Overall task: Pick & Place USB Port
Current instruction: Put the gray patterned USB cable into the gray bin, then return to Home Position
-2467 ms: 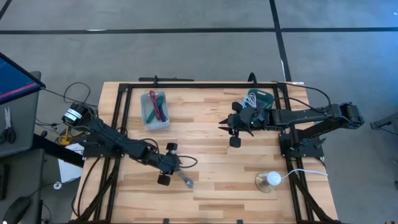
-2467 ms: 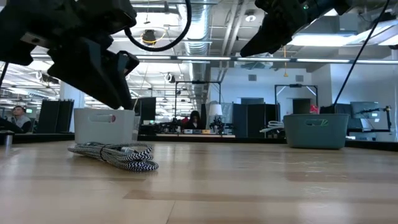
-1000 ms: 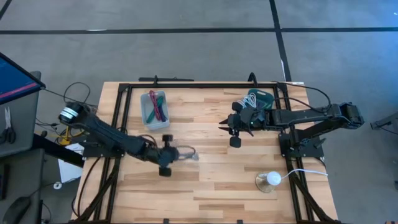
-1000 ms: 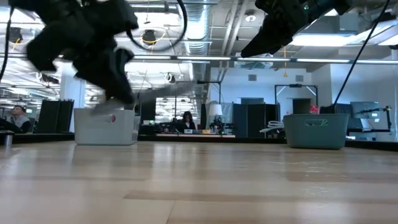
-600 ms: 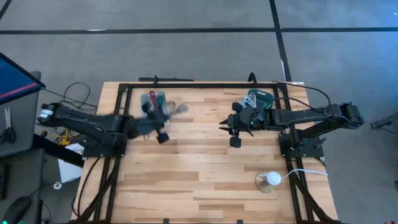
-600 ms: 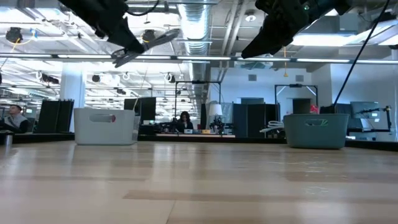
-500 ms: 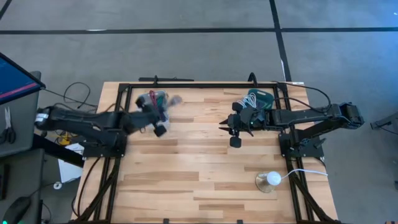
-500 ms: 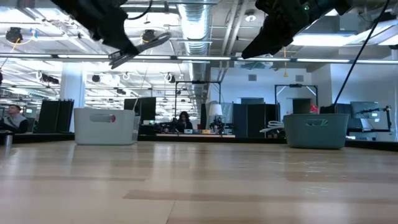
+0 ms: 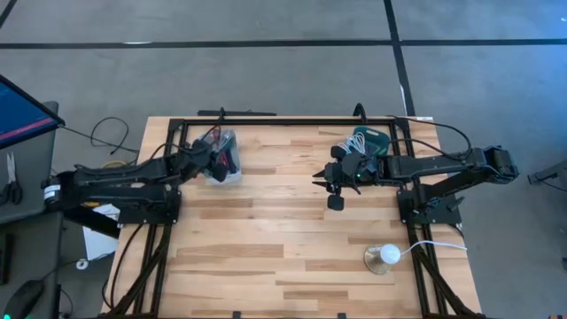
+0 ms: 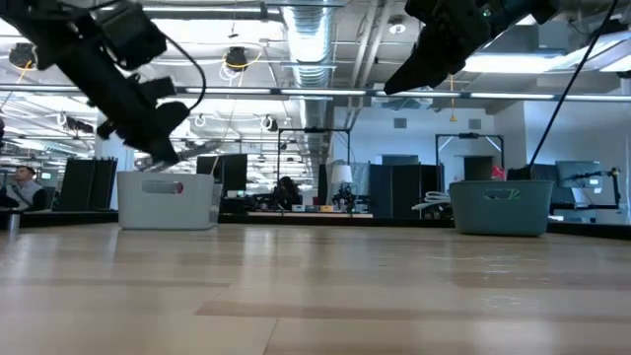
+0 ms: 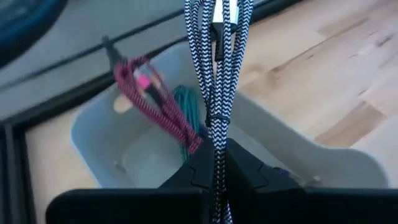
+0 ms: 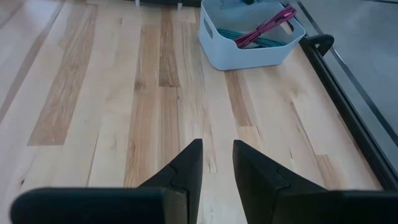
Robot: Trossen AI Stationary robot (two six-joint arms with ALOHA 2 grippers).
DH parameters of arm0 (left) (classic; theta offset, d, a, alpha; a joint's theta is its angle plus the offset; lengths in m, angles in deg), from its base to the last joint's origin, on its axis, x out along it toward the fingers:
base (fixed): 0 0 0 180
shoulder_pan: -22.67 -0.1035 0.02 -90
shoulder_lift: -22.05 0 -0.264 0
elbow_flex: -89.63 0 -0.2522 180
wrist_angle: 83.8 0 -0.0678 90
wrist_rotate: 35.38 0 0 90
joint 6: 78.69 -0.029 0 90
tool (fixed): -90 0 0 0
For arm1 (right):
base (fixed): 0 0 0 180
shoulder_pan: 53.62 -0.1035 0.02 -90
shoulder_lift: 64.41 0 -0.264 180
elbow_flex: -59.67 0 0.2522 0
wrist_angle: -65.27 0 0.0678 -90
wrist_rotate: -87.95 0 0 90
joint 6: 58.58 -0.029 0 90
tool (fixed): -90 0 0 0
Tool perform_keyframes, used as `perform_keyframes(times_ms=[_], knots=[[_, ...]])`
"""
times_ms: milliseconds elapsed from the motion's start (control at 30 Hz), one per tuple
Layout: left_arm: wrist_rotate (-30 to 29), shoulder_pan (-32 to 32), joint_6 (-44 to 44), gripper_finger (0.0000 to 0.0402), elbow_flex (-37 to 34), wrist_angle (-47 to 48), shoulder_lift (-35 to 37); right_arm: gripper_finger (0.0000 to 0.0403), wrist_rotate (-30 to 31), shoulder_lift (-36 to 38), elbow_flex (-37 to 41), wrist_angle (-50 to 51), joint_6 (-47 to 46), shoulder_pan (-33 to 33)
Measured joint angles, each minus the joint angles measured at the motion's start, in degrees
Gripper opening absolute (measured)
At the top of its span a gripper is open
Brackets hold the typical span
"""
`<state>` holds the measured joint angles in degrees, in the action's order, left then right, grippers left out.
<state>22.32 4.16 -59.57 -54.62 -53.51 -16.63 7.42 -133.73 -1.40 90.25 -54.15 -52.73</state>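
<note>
The left gripper [image 11: 219, 163] is pinching a bundled black-and-white braided USB cable [image 11: 219, 74], its two dark fingers [image 11: 199, 169] clenched tight on the folded strands, and it is hanging just above the pale grey plastic bin [image 11: 323, 163] that serves as my landmark here. In the overhead view the left gripper [image 9: 211, 159] is sitting over that bin [image 9: 227, 175], near the far left corner of the light wooden slatted table [image 9: 292, 248]. Inside the bin a coiled magenta braided cable [image 11: 155, 106] and a green cable [image 11: 188, 115] are already lying together. The striped cable is therefore in the air, held above the bin's opening, not yet resting in it.

To my eye the step in hand is the drop. The bundle is dangling long past the fingers, so the arm would do well to lower until the loose end is inside the bin walls before letting go; otherwise the cable could drape over the rim and slide onto the table. Centring over the open middle of the bin, clear of the magenta coil, should help it settle.

Well away from the bin, towards the table's right side, the right gripper [image 12: 216, 163] is waiting above bare wood with its fingers partly apart and nothing between them. Beyond it a dark teal bin [image 9: 370, 137] is holding white cables, farther still from the grey one.
</note>
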Motion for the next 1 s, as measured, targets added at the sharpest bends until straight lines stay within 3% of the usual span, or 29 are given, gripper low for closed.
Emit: perform_keyframes(times_ms=[267,467,833,1000], knots=[[7.71,-5.25,4.36,0.0016,-6.96,-8.31,0.0,0.0082,0.01,0.0,0.0,0.0,0.0,0.0],[8.35,-6.42,5.29,0.002,-9.32,-10.61,0.04,0.0082,0.01,0.0,0.0,0.36,0.02,0.0],[8.37,-6.39,2.86,0.0093,-9.52,-14.37,0.02,0.0082,0.01,0.0,0.0,0.35,0.01,0.01],[8.46,-6.35,-4.03,0.0114,-9.52,-19.34,0.05,0.0082,0.01,0.0,0.0,0.31,0.02,0.0]])
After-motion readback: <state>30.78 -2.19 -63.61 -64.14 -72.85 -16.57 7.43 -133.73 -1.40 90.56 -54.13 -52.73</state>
